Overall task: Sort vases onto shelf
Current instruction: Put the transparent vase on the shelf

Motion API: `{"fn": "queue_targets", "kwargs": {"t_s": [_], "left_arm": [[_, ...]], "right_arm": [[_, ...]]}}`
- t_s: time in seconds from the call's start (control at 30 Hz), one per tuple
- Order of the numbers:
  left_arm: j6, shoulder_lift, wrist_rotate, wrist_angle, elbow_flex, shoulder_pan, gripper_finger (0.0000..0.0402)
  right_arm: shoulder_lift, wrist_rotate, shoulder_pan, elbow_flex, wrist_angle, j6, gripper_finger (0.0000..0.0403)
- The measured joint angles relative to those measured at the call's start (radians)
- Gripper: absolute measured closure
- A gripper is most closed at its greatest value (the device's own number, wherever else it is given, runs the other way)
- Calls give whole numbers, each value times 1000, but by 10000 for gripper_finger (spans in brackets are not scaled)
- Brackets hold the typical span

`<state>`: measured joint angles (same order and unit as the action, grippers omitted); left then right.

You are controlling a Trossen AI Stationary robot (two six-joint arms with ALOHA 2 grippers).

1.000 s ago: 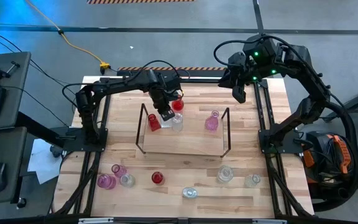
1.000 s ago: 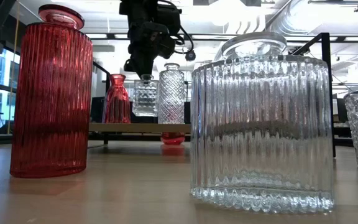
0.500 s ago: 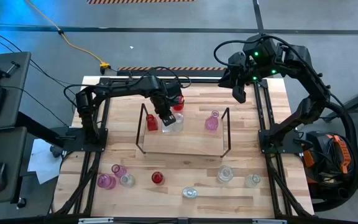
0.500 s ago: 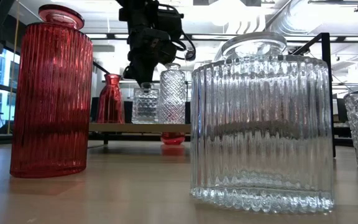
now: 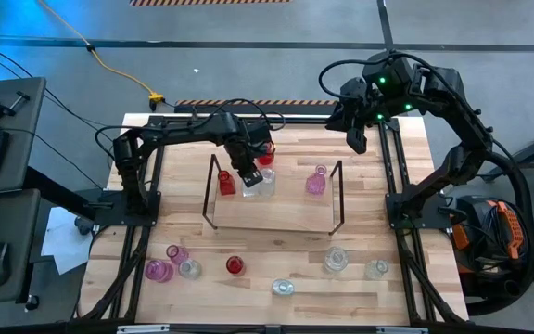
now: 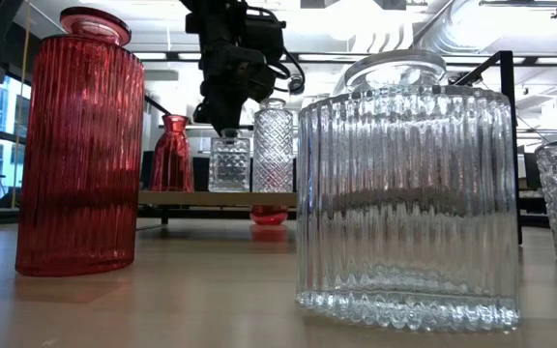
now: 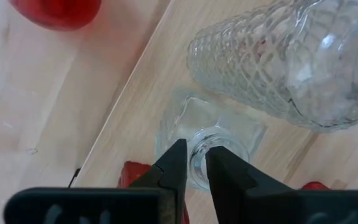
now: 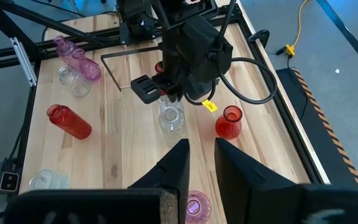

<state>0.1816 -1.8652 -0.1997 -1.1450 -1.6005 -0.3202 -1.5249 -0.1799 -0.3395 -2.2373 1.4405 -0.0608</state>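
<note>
The left gripper (image 7: 195, 163) releases the rim of a small square clear vase (image 6: 229, 162) standing on the shelf (image 5: 272, 211) between a red vase (image 6: 171, 155) and a diamond-cut clear bottle (image 6: 273, 150), while the right gripper (image 5: 357, 141), slightly parted and empty, waits above the table's far right corner.

L gripper (image 7: 196, 167) sat over the neck of a small square clear vase (image 7: 209, 140), fingers (image 7: 174, 168) w/ a narrow gap. Diamond-cut clear bottle (image 7: 278, 62) just beside it. Red vase (image 7: 58, 11) farther off, all on wooden board (image 7: 73, 106).
</note>
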Motion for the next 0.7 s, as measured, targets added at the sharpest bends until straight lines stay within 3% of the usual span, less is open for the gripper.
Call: {"fn": "queue_targets", "kwargs": {"t_s": [0.7], "left_arm": [[44,-2,-32,129,1,9,365]], "right_arm": [[0,0,0,0,0,-7,346]]}}
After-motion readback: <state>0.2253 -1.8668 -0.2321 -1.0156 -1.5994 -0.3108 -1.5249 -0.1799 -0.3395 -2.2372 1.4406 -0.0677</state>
